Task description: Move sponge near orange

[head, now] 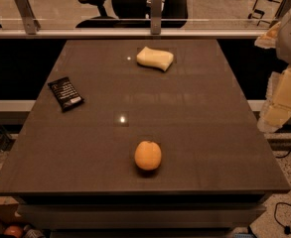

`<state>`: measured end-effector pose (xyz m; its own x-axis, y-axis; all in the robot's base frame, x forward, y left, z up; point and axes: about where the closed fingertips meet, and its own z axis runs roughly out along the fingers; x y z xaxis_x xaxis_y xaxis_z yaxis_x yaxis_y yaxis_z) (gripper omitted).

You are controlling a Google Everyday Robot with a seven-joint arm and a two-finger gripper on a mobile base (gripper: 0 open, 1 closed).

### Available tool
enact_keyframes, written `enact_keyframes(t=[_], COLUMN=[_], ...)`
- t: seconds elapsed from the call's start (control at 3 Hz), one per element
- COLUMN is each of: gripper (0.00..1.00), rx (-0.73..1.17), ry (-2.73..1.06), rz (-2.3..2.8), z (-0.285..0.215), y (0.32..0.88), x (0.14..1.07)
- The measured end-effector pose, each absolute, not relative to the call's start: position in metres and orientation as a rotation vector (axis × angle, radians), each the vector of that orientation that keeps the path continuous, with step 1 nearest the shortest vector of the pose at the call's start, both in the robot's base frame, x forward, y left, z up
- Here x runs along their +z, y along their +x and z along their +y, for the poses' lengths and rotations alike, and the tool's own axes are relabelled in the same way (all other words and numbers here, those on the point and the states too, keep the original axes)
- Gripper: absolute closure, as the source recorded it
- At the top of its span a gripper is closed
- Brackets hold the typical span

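The tool, a cream-coloured, blocky assembly at the right edge of the frame, hangs beyond the right side of the tabletop and touches nothing. Whether it is open or closed cannot be told from this view.

The tabletop is a dark brown, smooth, roughly square slab with a faint sheen and two small points of reflected light near its centre line.

The sponge, a pale yellow, soft-looking foam block with rounded edges, lies flat at the upper centre of the frame, near the far edge of the tabletop.

The orange, a small round fruit with smooth skin, sits at the lower centre. It is well apart from the sponge and almost directly below it in the picture.

A flat black packet with pale print lies askew at the left of the tabletop.

A pale metal rail runs across the top of the frame, with a dark office chair behind it.
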<state>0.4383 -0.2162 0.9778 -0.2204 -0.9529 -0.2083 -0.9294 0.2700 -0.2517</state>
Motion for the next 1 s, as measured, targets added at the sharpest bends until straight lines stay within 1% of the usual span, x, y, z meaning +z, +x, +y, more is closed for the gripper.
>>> enact_keyframes(t=[0.67,1.0], gripper=[0.0,0.0], rx=[-0.123,-0.158], ry=[-1.702,-1.671], rz=[2.201,2.144], z=[-0.215,-0.212], y=[0.444,0.463], x=[0.987,1.003])
